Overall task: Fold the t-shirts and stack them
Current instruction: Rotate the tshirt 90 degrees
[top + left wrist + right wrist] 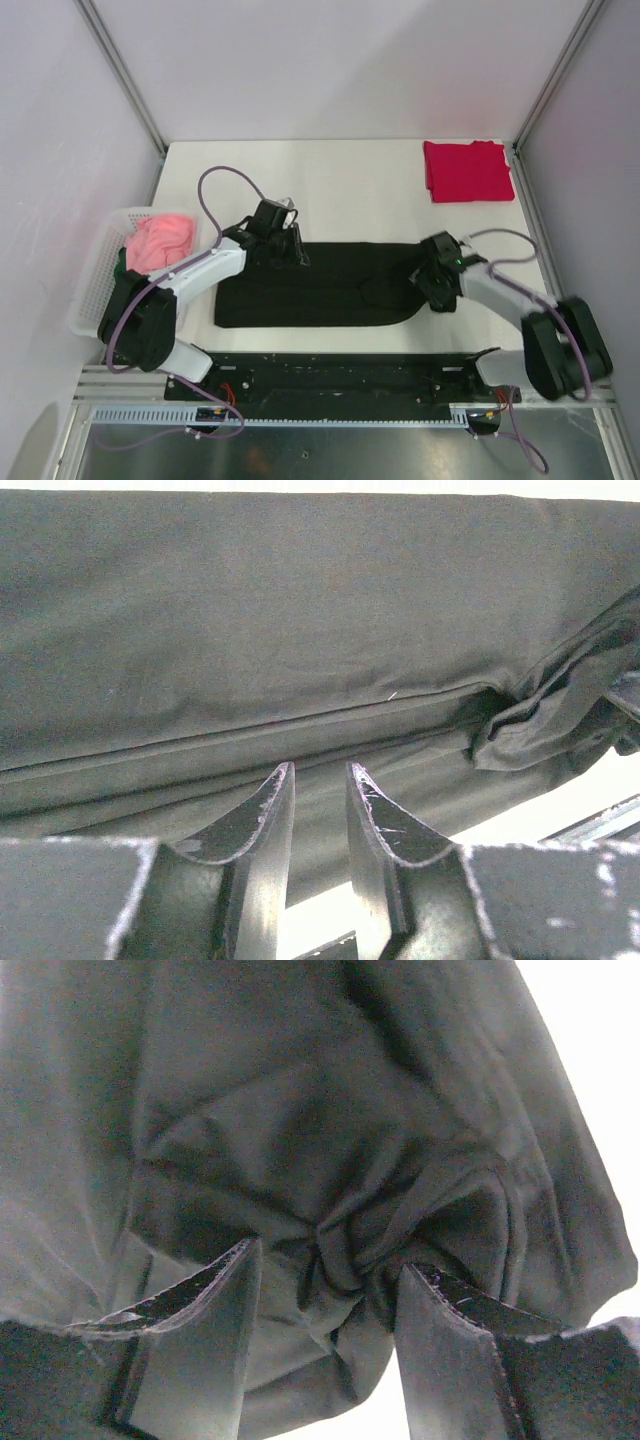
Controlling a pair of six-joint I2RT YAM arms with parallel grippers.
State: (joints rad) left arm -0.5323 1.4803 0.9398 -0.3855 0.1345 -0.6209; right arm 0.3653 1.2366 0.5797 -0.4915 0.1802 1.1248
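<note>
The black t-shirt (320, 290) lies folded into a long strip across the near middle of the table. My left gripper (297, 257) hovers at the strip's far left edge. In the left wrist view this left gripper (320, 770) is open by a narrow gap, with layered black cloth (300, 610) beyond it and nothing pinched. My right gripper (428, 290) is at the strip's right end. Seen from the right wrist, the right gripper (330, 1260) is partly closed, with a bunched wad of the black cloth (300, 1110) between its fingers. A crimson t-shirt (468, 170) lies folded at the back right.
A white lattice basket (95, 290) stands at the table's left edge. It holds a pink garment (160, 240) and a bit of dark green cloth. Frame posts rise at the back corners, and a black rail runs along the near edge.
</note>
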